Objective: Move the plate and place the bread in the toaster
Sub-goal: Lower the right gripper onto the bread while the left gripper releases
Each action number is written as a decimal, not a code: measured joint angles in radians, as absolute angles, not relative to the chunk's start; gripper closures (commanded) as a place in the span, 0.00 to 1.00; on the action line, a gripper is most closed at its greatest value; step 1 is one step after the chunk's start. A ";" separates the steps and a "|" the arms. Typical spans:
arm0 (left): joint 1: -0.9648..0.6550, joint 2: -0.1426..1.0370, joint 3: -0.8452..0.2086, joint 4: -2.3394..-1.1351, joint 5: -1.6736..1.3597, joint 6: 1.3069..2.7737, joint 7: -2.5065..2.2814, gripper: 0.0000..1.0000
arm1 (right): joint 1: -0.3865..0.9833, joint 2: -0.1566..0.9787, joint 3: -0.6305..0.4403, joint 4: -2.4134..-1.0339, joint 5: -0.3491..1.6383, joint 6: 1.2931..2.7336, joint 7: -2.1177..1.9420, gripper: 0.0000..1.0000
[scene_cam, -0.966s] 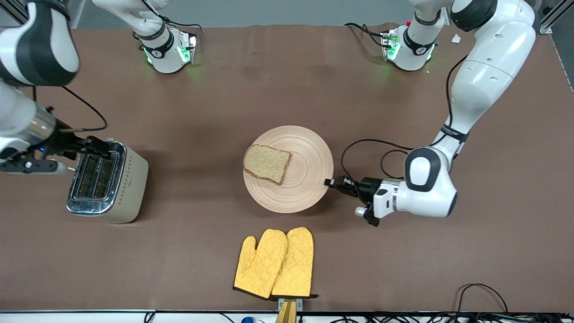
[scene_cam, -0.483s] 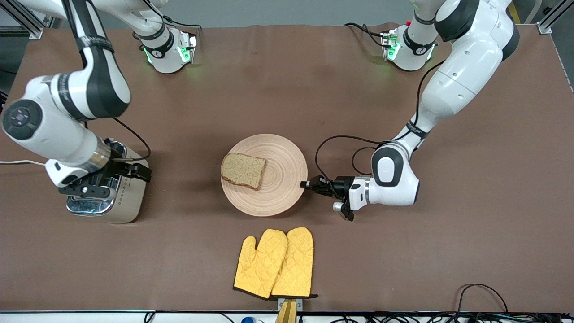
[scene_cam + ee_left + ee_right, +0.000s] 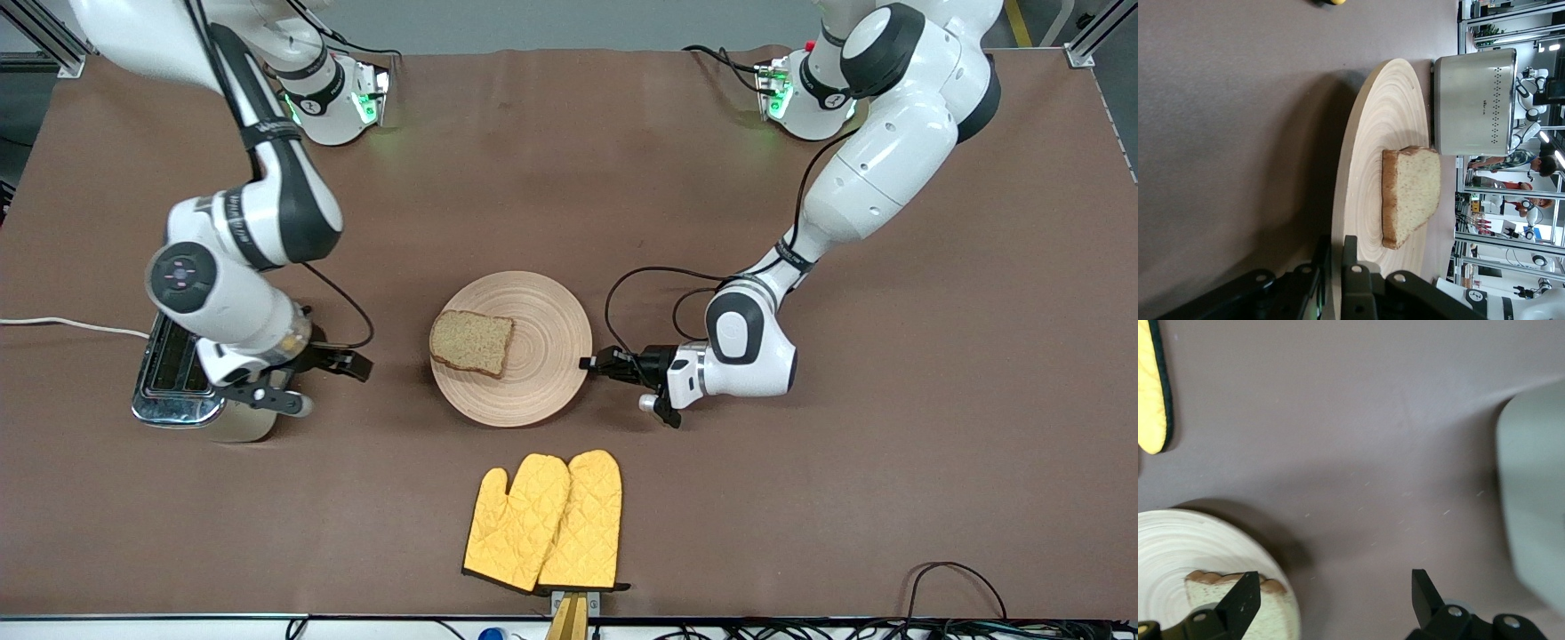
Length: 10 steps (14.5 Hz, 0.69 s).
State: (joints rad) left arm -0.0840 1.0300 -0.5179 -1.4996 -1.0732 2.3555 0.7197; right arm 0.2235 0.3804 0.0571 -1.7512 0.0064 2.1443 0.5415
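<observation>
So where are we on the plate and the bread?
In hand: the left gripper is shut on the rim of the plate, which sits mid-table with the bread on it. The right gripper hangs open over the table between the toaster and the plate, holding nothing. Left: picking up the bread and dropping it into a toaster slot.

A round, light wooden plate (image 3: 520,351) with concentric ring grooves is seen at the middle of the table. One squarish slice of brown speckled bread (image 3: 471,342) lies flat on it, toward the toaster (image 3: 182,384). The cream-sided, chrome-topped toaster stands upright at the right arm's end, its slots partly hidden.
</observation>
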 measured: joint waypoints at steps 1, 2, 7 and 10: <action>-0.082 1.030 -0.518 -1.497 -1.080 2.355 0.708 0.00 | 0.248 0.388 0.057 -1.751 0.006 2.145 0.593 0.00; -0.079 1.029 -0.518 -1.489 -1.081 2.356 0.685 0.00 | 0.271 0.397 0.057 -1.752 0.006 2.147 0.644 0.00; -0.051 0.951 -0.436 -1.442 -1.041 2.359 0.492 0.00 | 0.347 0.440 0.055 -1.893 0.003 2.337 0.774 0.00; -0.004 0.885 -0.414 -1.429 -0.879 2.357 0.336 0.00 | 0.390 0.441 0.054 -1.957 -0.001 2.382 0.823 0.01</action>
State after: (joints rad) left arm -0.0041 0.8848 -0.4144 -1.4289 -0.8787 2.3572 0.3355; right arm 0.3900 0.4410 0.0536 -1.9574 -0.0010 2.3818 0.8230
